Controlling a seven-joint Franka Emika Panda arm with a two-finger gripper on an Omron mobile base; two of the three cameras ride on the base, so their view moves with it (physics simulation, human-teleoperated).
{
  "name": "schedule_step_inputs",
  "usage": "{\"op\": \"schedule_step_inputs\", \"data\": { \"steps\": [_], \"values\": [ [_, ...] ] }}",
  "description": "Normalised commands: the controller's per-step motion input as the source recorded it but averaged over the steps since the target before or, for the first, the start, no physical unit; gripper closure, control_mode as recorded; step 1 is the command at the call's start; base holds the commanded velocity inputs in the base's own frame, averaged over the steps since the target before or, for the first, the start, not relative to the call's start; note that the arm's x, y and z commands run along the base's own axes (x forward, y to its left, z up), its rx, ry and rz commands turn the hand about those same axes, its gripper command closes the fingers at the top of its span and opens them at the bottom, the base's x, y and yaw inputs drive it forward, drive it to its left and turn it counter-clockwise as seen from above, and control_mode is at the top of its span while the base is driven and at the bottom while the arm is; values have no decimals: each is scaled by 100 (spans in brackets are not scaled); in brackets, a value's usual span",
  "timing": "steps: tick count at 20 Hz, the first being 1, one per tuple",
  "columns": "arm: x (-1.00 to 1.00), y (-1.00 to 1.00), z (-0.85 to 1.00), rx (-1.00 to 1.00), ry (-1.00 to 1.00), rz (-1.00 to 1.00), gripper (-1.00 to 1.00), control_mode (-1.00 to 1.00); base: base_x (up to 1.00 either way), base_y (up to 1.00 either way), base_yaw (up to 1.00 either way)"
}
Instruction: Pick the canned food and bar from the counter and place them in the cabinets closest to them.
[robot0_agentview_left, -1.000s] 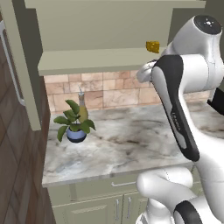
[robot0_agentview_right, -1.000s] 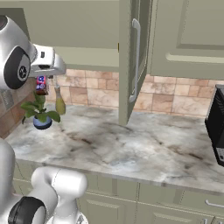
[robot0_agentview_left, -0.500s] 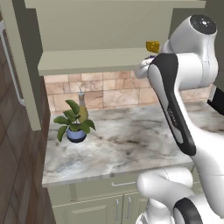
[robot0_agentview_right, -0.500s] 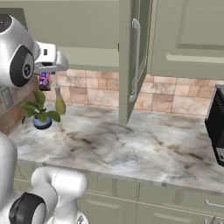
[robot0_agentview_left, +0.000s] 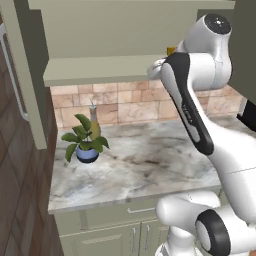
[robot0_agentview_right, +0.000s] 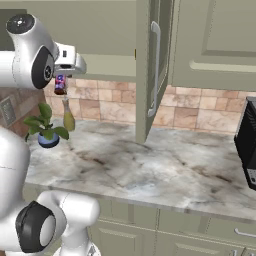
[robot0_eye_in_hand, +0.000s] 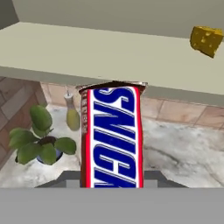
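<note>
The bar (robot0_eye_in_hand: 113, 136) is held upright in the closed gripper (robot0_agentview_right: 60, 86), its wrapper rising toward the front edge of the shelf (robot0_eye_in_hand: 87, 52) in the hand view. It is carried high above the counter (robot0_agentview_right: 150, 165), just under the open cabinets (robot0_agentview_left: 125, 45), presumably so that it can be lifted over the shelf lip and set inside. A yellow wedge (robot0_eye_in_hand: 206, 40) is already lying on that shelf to one side. A potted plant (robot0_agentview_left: 84, 142) and a bottle (robot0_agentview_right: 68, 116) are seen on the counter below.
</note>
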Motion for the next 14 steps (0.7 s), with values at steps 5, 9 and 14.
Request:
{"op": "schedule_step_inputs", "data": {
  "steps": [5,9,14],
  "values": [
    [46,0,13,5,0,-1,100,-100,0,0,0],
    [47,1,9,3,0,-1,100,-100,0,0,0],
    [50,8,2,0,0,0,100,-100,0,0,0]
  ]
}}
